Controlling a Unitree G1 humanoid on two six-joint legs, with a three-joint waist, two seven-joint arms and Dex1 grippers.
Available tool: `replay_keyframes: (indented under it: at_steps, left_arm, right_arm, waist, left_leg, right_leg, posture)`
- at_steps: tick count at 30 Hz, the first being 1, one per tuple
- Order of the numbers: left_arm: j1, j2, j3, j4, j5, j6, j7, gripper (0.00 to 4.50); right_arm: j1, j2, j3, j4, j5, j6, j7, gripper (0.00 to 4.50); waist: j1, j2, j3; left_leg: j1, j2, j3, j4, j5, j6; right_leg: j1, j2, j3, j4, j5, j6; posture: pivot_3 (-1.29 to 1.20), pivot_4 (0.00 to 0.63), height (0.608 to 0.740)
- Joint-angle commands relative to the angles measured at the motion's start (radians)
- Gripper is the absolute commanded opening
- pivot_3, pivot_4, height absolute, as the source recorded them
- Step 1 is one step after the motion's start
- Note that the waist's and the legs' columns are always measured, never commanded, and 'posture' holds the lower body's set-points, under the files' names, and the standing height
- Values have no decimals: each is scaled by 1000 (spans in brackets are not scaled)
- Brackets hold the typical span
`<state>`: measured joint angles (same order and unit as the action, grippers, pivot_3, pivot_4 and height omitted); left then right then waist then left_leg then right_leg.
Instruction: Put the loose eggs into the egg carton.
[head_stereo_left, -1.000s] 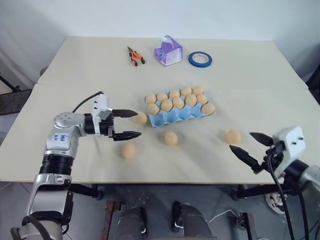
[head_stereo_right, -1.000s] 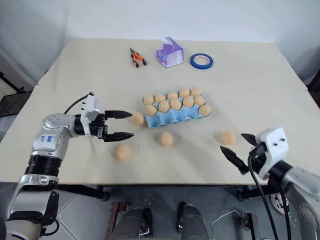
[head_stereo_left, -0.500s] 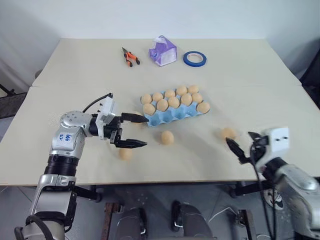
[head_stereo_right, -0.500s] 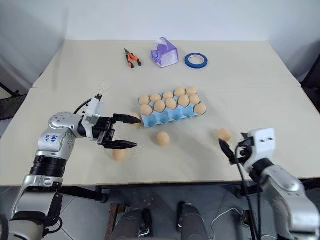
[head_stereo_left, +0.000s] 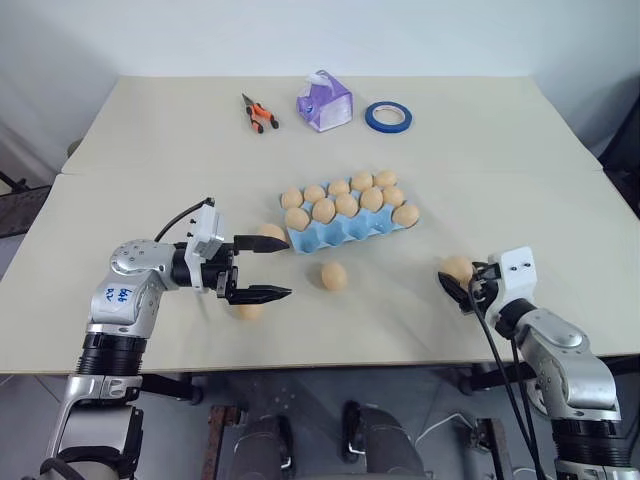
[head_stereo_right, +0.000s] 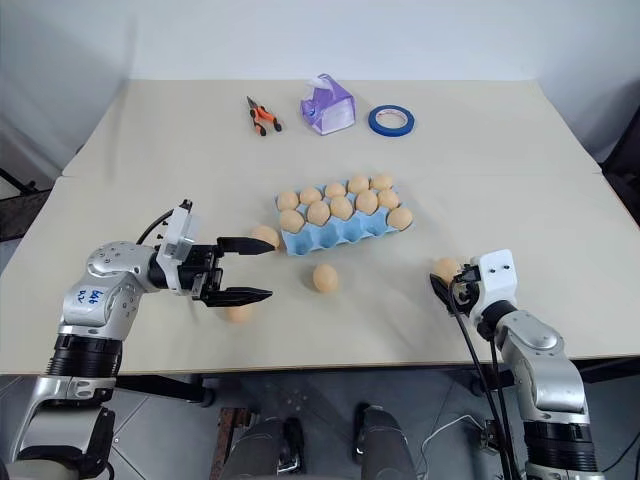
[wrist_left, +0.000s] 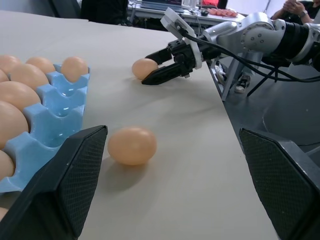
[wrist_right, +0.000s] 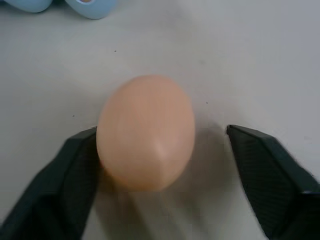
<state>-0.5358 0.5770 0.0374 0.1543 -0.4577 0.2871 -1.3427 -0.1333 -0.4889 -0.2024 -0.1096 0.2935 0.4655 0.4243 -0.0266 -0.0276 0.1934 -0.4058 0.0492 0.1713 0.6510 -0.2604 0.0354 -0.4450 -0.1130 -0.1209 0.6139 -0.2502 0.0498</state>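
Observation:
The light blue egg carton (head_stereo_left: 352, 228) lies mid-table, its far row and part of the near row filled with tan eggs. One loose egg (head_stereo_left: 334, 276) rests in front of it. Two more flank my left gripper (head_stereo_left: 268, 268), which is open and level: one egg (head_stereo_left: 270, 233) by its far finger, another (head_stereo_left: 248, 311) under its near finger. My right gripper (head_stereo_left: 460, 280) straddles the fourth loose egg (wrist_right: 146, 131) on the table at the right. One finger (wrist_right: 75, 165) touches that egg, the other finger (wrist_right: 265, 165) stands apart, so the gripper is open.
Orange-handled pliers (head_stereo_left: 259, 112), a purple tissue pack (head_stereo_left: 323, 101) and a blue tape roll (head_stereo_left: 389, 117) sit along the far side of the table. The front table edge (head_stereo_left: 350, 350) runs just behind both grippers.
My right gripper has come forward and down to the egg on the right, and its fingers have narrowed around it. The left gripper has drawn back slightly and stays open.

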Motion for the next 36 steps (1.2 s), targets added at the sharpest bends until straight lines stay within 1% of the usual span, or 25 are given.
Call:
replay_keyframes:
  at_steps: [1,2,4,6,10,14,19,23,26,31,32,35,36]
  left_arm:
    - [7,14,28,-51,-30,0,16,4500]
    - [9,13,28,-51,-30,-2,21,4500]
    - [14,12,31,-56,-32,-4,34,4500]
    - [21,12,34,-64,-35,-4,45,4500]
    - [37,10,42,-84,-41,0,76,4500]
    - [55,11,52,-102,-45,3,103,4500]
    - [85,22,74,-132,-53,8,138,4500]
    - [113,34,93,-158,-60,13,159,4500]
    - [128,37,103,-173,-64,15,173,4500]
    - [149,43,115,-198,-69,18,192,4500]
    - [152,45,116,-199,-70,17,196,4500]
    - [158,50,120,-202,-73,14,204,4500]
    - [159,51,120,-202,-74,13,205,4500]
  right_arm:
    - [-15,-16,-20,-32,-4,-20,1,2528]
    - [-20,-18,-23,-44,-1,-16,2,2132]
    - [-37,-23,-30,-68,4,-6,-2,1556]
    - [-69,-24,-33,-95,14,19,-12,1248]
    - [-190,-6,6,-102,26,76,-21,1165]
    - [-330,37,78,-16,18,103,-5,1164]
    - [-473,93,167,146,-22,54,32,1164]
    - [-556,131,213,279,-57,-9,57,1164]
    - [-589,150,228,333,-69,-28,70,1164]
    - [-594,143,250,326,-91,-11,89,2877]
    - [-591,140,248,317,-91,-8,91,3307]
    - [-575,120,241,284,-96,8,98,4378]
    - [-572,115,239,277,-97,11,99,4474]
  waist:
    - [-1,0,0]
    - [-1,0,0]
    - [-2,0,0]
    - [-3,0,0]
    - [-4,0,0]
    - [-4,0,0]
    - [-4,0,0]
    - [-5,0,0]
    - [-4,0,0]
    - [-4,0,0]
    - [-4,0,0]
    - [-6,0,0]
    - [-6,0,0]
  left_leg:
    - [0,0,0,0,0,0]
    - [0,0,0,0,0,0]
    - [0,0,0,0,0,0]
    - [0,0,0,0,0,-1]
    - [1,1,0,0,0,-1]
    - [1,1,0,0,-2,-5]
    - [1,1,0,0,1,-1]
    - [0,0,1,0,2,-3]
    - [0,0,1,0,2,-3]
    - [0,0,1,-1,2,-4]
    - [0,0,1,-1,2,-4]
    - [0,0,1,-1,2,-4]
    - [0,1,1,-1,1,-4]
  right_leg:
    - [0,0,0,0,0,0]
    - [0,0,0,0,0,0]
    - [0,0,1,0,0,0]
    - [0,0,1,1,0,0]
    - [-1,0,1,2,0,-1]
    - [-1,0,1,3,0,-2]
    - [-1,0,1,3,0,-2]
    - [-2,-1,0,3,0,-2]
    - [-2,-1,0,3,0,-2]
    - [-2,-1,0,2,0,-1]
    - [-2,-1,0,2,0,-1]
    - [-2,-1,0,2,0,-1]
    - [-2,-1,0,2,0,-2]
  posture:
    - [0,150,740]
    - [0,150,740]
    - [0,150,740]
    - [0,150,740]
    - [0,150,740]
    - [0,150,740]
    - [0,150,740]
    - [0,150,740]
    - [0,150,740]
    - [0,150,740]
    - [0,150,740]
    - [0,150,740]
    - [0,150,740]
